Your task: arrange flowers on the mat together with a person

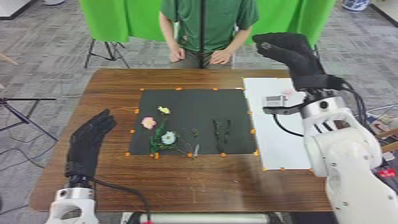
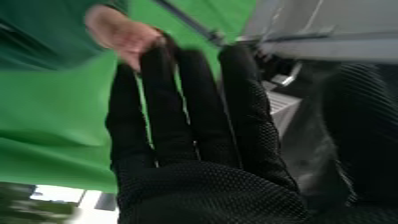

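The dark mat (image 1: pixel 200 102) lies on the table. On its left part are a yellow flower (image 1: pixel 163 110), a pink flower (image 1: pixel 148 122) and, nearer the front, a white flower (image 1: pixel 169 138) among green leaves. Two thin green stems (image 1: pixel 218 132) lie side by side on its right part. My right hand (image 1: pixel 286 46) is raised over the far right corner of the table, away from the flowers. In the right wrist view this hand (image 2: pixel 209 187) is open and empty, its fingers straight. Left of the mat, my open left hand (image 1: pixel 87 140) holds nothing.
Right of the mat lies a white sheet (image 1: pixel 286 150), with a faint pink item near its far part. Small orange markers stand along the mat's edges. A black cable runs over the table by the left forearm.
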You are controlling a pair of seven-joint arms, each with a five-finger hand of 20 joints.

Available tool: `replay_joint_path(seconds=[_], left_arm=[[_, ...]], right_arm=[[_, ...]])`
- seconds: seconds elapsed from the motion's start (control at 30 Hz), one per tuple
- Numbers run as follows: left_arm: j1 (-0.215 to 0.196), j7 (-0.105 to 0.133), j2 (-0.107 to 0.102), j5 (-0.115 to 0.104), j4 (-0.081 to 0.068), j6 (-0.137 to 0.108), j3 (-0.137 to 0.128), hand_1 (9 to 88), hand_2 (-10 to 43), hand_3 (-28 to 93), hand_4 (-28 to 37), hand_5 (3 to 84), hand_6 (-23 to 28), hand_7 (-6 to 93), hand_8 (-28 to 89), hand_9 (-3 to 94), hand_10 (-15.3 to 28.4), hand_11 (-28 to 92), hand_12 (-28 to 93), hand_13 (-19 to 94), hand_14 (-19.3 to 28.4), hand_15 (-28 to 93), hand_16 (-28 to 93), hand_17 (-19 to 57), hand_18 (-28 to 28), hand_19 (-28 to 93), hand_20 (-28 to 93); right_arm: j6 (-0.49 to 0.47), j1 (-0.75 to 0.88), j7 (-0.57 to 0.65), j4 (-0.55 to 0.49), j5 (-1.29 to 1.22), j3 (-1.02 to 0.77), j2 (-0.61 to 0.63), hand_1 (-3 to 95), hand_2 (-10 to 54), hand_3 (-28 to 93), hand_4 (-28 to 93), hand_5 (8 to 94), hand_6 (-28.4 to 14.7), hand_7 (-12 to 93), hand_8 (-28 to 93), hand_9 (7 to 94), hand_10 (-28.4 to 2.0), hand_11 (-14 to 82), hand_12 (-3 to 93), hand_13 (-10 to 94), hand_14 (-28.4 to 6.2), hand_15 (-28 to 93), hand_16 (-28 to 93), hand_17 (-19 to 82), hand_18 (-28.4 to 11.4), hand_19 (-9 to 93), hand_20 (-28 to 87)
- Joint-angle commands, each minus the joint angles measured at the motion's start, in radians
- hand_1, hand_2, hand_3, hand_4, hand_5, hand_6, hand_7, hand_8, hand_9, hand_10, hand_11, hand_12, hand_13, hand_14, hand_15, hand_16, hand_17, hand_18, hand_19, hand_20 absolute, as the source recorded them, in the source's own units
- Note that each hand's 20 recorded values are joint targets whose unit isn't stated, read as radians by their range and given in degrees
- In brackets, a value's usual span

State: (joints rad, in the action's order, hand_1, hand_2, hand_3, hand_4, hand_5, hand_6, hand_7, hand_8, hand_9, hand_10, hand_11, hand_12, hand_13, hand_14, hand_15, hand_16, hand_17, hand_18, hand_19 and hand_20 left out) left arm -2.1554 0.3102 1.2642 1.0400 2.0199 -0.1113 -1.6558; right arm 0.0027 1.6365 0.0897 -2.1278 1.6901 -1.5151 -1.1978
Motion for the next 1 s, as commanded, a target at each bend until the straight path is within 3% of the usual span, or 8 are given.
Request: replay_joint_path(seconds=[0.03,0.17,0.2,0.3,0.37,0.63,0.8,1.0], left_arm=[[0.020,-0.012,-0.007,0.018,-0.010,0.043,0.035,21.9,-5.7,68,-21.4,45.0,3.8,11.7,-5,41.9,12.2,12,15,33,15.9,9,4,5.3,9.7,4,17],[0.044,-0.017,-0.019,0.054,-0.005,0.050,0.063,22.3,-5.2,67,-21.6,45.1,3.8,11.8,-5,42.0,12.2,13,15,33,15.6,9,4,4.9,10.0,4,18],[0.049,-0.019,-0.021,0.069,-0.007,0.067,0.068,22.5,-4.9,67,-21.7,45.1,3.7,11.8,-5,42.1,12.2,13,15,33,15.5,9,4,4.8,10.2,5,18],[0.065,-0.032,-0.024,0.116,-0.007,0.088,0.080,22.7,-4.5,66,-21.7,45.2,3.7,12.1,-5,42.5,12.3,13,15,33,15.6,9,4,4.8,10.5,5,18],[0.070,-0.028,-0.025,0.127,-0.007,0.097,0.084,22.8,-4.4,66,-21.6,45.4,3.9,12.0,-5,42.6,12.3,13,15,33,15.6,9,4,4.8,10.5,6,18],[0.039,-0.033,-0.015,0.117,0.004,0.082,0.077,23.1,-4.0,66,-21.2,45.6,3.9,11.9,-5,42.8,12.5,13,15,34,15.6,9,4,4.8,10.7,6,18],[0.055,-0.034,-0.011,0.112,-0.003,0.080,0.091,23.1,-3.8,66,-21.3,45.7,3.9,12.0,-5,42.9,12.5,13,15,34,15.7,9,4,4.6,10.7,6,18],[0.019,-0.040,-0.011,0.103,0.010,0.069,0.069,23.0,-3.7,66,-21.0,45.8,3.9,12.0,-5,42.9,12.5,13,15,34,15.7,9,4,4.5,10.8,6,17]], right_arm=[[-0.104,0.439,-0.377,0.050,-0.497,-0.132,-0.136,11.4,2.7,77,-17,41.4,-0.7,8,-8,42.2,-15.4,4.3,12.8,33,-14.9,8,21,16,-14.8,12,27],[-0.119,0.481,-0.397,0.079,-0.489,-0.128,-0.157,7.8,2.6,80,-18,35.7,0.2,7,-8,37.9,-14.1,3.2,11.2,29,-13.0,6,18,14,-13.6,6,26],[-0.101,0.492,-0.406,0.081,-0.502,-0.125,-0.155,6.5,2.6,80,-18,34.7,0.2,6,-8,37.4,-13.9,3.2,11.0,28,-12.8,6,17,14,-13.5,6,26],[-0.095,0.501,-0.414,0.083,-0.491,-0.143,-0.159,5.3,2.5,80,-18,32.9,0.5,6,-8,36.7,-13.7,3.0,10.8,27,-12.7,6,17,13,-13.4,6,26],[-0.081,0.501,-0.437,0.084,-0.488,-0.152,-0.158,5.1,2.5,81,-19,32.4,0.6,7,-8,36.7,-13.7,3.1,10.7,27,-12.5,6,16,13,-13.3,6,25],[-0.059,0.511,-0.447,0.073,-0.510,-0.162,-0.150,4.6,2.7,81,-19,32.3,0.5,8,-8,37.3,-13.7,3.5,10.7,28,-12.3,7,16,13,-13.3,6,25],[-0.042,0.518,-0.446,0.071,-0.530,-0.158,-0.161,4.6,2.8,82,-19,33.3,0.3,8,-9,38.2,-14.1,3.7,10.8,29,-12.7,8,16,14,-13.6,7,25],[-0.062,0.521,-0.437,0.067,-0.501,-0.159,-0.161,4.6,3.2,82,-19,34.7,0.0,8,-9,39.5,-14.3,4.1,11.2,30,-13.5,9,16,14,-14.5,8,26]])
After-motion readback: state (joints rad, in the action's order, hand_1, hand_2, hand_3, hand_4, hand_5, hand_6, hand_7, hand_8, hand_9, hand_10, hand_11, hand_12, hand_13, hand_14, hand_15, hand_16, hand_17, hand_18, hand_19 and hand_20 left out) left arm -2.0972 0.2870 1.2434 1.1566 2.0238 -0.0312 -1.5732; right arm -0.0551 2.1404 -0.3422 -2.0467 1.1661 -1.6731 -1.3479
